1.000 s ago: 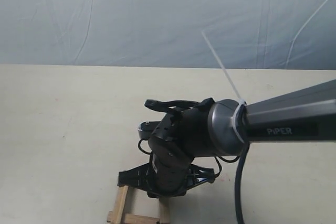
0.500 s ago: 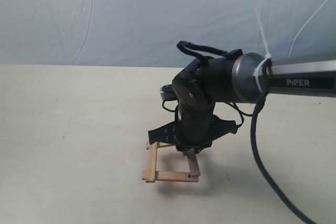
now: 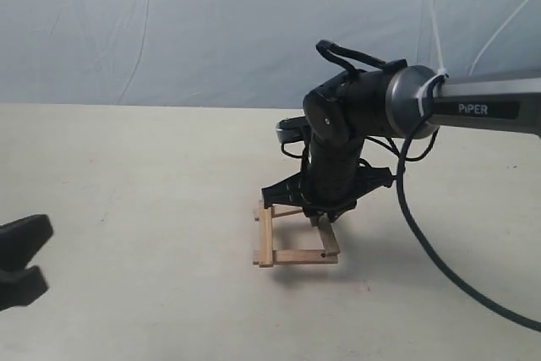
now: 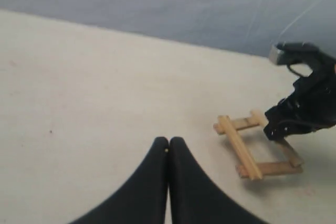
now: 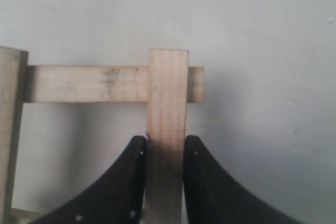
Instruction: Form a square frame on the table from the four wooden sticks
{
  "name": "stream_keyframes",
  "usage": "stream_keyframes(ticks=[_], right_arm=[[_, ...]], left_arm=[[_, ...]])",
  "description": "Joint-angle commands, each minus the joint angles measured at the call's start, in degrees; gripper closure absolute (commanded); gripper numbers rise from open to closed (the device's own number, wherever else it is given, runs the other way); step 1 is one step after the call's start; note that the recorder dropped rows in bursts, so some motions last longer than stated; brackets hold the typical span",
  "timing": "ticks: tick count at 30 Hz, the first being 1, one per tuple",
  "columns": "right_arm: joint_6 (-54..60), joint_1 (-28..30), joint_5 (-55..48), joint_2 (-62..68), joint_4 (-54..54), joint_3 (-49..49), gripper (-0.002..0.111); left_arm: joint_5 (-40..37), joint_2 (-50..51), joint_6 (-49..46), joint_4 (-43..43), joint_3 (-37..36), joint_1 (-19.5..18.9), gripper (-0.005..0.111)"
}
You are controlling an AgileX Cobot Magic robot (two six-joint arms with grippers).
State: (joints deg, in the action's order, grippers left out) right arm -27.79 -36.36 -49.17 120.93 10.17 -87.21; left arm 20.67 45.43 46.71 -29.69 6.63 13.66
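The four wooden sticks hang joined as a square frame (image 3: 266, 238) with overlapping corners a little above the table (image 3: 127, 183). My right gripper (image 3: 322, 221) points down over the frame's right-hand stick (image 3: 330, 241) and is shut on it. In the right wrist view that stick (image 5: 168, 93) runs between the two fingers (image 5: 126, 182) of the right gripper (image 5: 165, 142) and crosses over another stick (image 5: 86, 83). My left gripper (image 3: 34, 261) hovers at the lower left, far from the frame. It is shut and holds nothing (image 4: 168, 142). The frame (image 4: 240, 148) also shows in the left wrist view.
A blue-grey sheet (image 3: 211, 23) hangs behind the table. The right arm's black cable (image 3: 439, 259) loops down to the right of the frame. Bare table surface surrounds the frame on all sides.
The right gripper moved away from the near edge and to the right, and the square frame moved with it. The left gripper has come into view at the lower left.
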Motion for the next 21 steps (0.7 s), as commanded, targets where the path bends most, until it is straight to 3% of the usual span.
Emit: stream_keyframes(ticks=[1, 9, 14, 21], right_arm=[[1.7, 0.3, -0.1, 0.5, -1.2, -1.7, 0.109], [3.6, 0.3, 0.1, 0.5, -3.4, -1.7, 0.109], [3.6, 0.3, 1.4, 0.9, -6.3, -1.7, 0.109], [4.0, 0.3, 3.2, 3.0, -11.1, -1.7, 0.109]], left_arm=[[2.7, 21.6, 4.4, -7.3, 8.2, 0.2, 0.107], [9.9, 50.9, 17.9, -27.6, 23.0, 0.2, 0.107], [17.9, 59.8, 26.7, -37.3, 29.6, 0.2, 0.107], [20.5, 64.6, 33.2, -44.4, 34.0, 0.2, 0.107]])
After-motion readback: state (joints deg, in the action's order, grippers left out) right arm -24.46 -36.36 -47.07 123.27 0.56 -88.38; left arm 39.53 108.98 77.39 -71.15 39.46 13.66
